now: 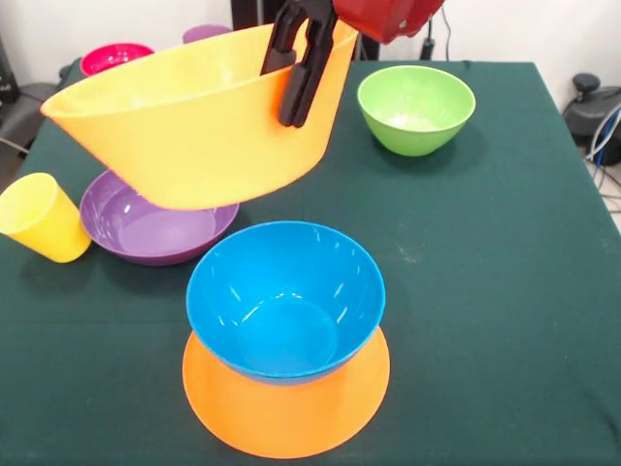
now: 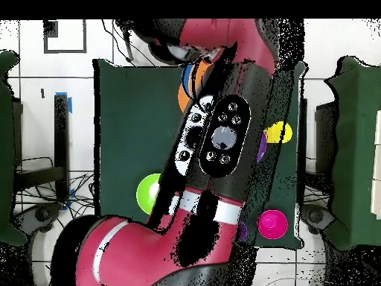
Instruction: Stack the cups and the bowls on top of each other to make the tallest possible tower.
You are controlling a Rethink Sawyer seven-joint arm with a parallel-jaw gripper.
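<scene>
Nearest sits the blue bowl (image 1: 284, 299), upright on an overturned orange bowl (image 1: 286, 403); behind it the gripper (image 1: 299, 60) clamps the rim of a large yellow-orange bowl (image 1: 194, 121), lifted and tilted above the purple bowl (image 1: 146, 231); the yellow cup (image 1: 41, 217) lies left of that, the green bowl (image 1: 415, 108) behind-right.

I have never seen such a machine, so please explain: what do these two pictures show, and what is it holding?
This is a red and black robot arm working at a table with a dark green cloth. One picture looks across the table; the other looks straight down, where the arm hides most things.

Its black gripper is shut on the rim of a large orange plastic bowl, held tilted in the air.

On the cloth: a blue plastic bowl standing on an upside-down large orange bowl, a wide shallow purple bowl, a yellow plastic cup, a green bowl and a pink-red bowl.
</scene>
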